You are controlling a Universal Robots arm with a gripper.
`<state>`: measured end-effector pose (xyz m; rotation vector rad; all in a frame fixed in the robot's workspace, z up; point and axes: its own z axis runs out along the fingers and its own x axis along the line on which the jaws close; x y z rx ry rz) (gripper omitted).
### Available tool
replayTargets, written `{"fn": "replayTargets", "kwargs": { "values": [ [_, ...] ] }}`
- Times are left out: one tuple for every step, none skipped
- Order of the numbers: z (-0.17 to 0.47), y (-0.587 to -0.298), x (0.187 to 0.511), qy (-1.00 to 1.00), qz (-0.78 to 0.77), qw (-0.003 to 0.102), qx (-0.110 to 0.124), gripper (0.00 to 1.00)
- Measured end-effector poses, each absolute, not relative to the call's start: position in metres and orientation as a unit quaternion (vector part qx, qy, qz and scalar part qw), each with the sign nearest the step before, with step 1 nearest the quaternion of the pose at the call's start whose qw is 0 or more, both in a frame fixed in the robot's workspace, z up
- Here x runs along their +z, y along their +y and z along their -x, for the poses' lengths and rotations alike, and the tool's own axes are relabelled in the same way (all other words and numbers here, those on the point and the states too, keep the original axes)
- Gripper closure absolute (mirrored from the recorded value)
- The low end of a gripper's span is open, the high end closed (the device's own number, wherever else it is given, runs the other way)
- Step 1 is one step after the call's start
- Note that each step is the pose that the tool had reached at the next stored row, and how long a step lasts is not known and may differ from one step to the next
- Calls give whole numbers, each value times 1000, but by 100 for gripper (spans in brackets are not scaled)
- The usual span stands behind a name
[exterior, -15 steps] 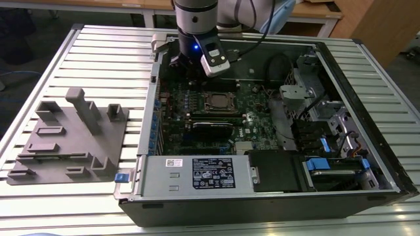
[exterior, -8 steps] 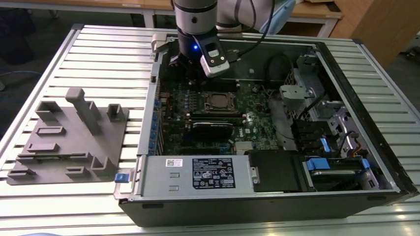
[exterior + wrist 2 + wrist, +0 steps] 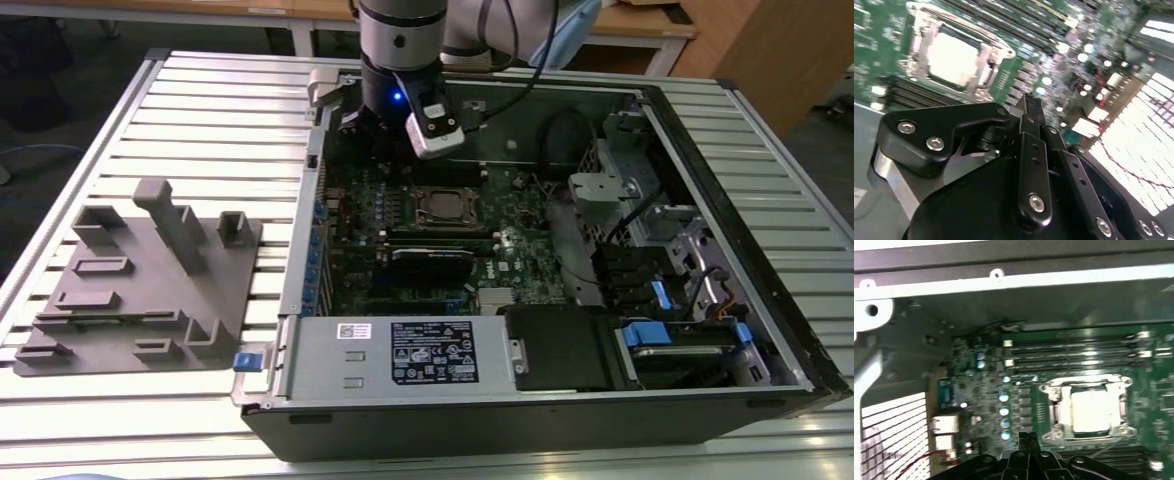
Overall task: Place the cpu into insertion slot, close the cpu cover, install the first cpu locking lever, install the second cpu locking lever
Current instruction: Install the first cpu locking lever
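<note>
The cpu [image 3: 1091,411] [image 3: 951,56] lies flat in the insertion slot [image 3: 447,207] on the green motherboard, its pale metal top showing. The cpu cover [image 3: 1124,401] [image 3: 990,54] is down around it, framing the chip through its window. A thin lever wire [image 3: 1079,381] runs along one edge of the cover. My gripper [image 3: 1027,438] [image 3: 1030,106] hangs above the board beside the slot, apart from it, shut with nothing between its fingers. In the exterior view the gripper [image 3: 375,138] sits behind and to the left of the slot, near the case's back wall.
The open computer case [image 3: 747,300] lies on a slatted table. A black card [image 3: 430,262], a labelled power supply [image 3: 427,355] and drive cages [image 3: 654,230] surround the board. Memory slots [image 3: 1079,352] run past the socket. A grey fixture block [image 3: 147,280] sits on the exterior view's left.
</note>
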<state>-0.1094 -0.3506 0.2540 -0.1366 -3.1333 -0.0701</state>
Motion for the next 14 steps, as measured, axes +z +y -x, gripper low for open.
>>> {"fn": "replayTargets", "kwargs": {
  "values": [
    [109,-351,254,-999,44,3,-22,89],
    [109,-351,254,-999,44,4,-22,89],
    [109,-351,254,-999,44,5,-22,89],
    [109,-351,254,-999,44,5,-22,89],
    [110,-351,254,-999,44,5,-24,89],
    [110,-351,254,-999,44,5,-25,89],
    [111,-351,254,-999,44,5,-26,89],
    [113,-351,254,-999,44,5,-26,89],
    [116,-350,253,-999,44,5,-26,89],
    [118,-350,253,-999,44,5,-26,89],
    [120,-349,253,-999,44,5,-26,89],
    [120,-348,252,-999,44,5,-26,89],
    [120,-347,252,-999,44,5,-27,89],
    [120,-346,252,-999,44,5,-27,89]
  ]
}}
